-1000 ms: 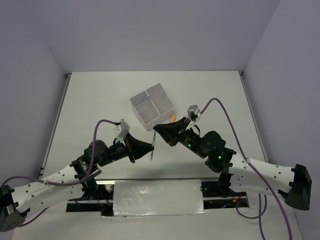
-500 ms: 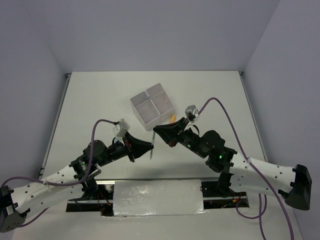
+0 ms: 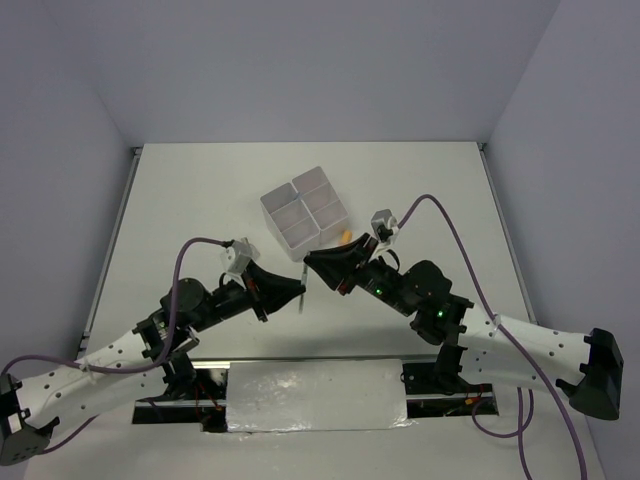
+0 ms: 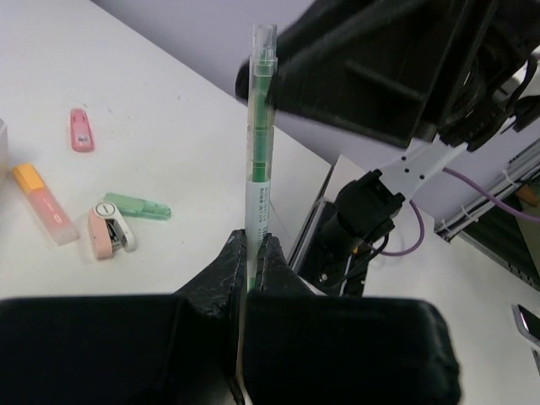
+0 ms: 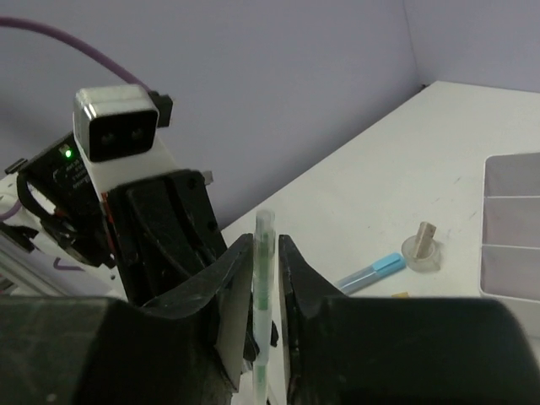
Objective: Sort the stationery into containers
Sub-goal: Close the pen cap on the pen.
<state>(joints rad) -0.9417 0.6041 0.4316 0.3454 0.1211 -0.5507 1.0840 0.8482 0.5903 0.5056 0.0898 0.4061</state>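
Note:
My left gripper (image 4: 253,246) is shut on the lower part of a thin green pen (image 4: 260,152) and holds it upright above the table. In the top view the two grippers meet tip to tip, left (image 3: 297,294) and right (image 3: 309,262), with the pen (image 3: 303,283) between them. My right gripper (image 5: 267,245) has its jaws narrowly open on either side of the pen's capped top (image 5: 264,261), with a small gap on one side. The white six-compartment organiser (image 3: 305,207) stands just beyond them.
On the table lie a pink piece (image 4: 81,129), an orange highlighter (image 4: 42,202), a green piece (image 4: 135,205) and a pink stapler-like piece (image 4: 108,229). A blue highlighter (image 5: 371,272) and a small tape roll (image 5: 420,245) lie near the organiser's edge (image 5: 515,219).
The left arm has risen slightly, still holding the pen. The right gripper has stayed almost still, over the pen's top.

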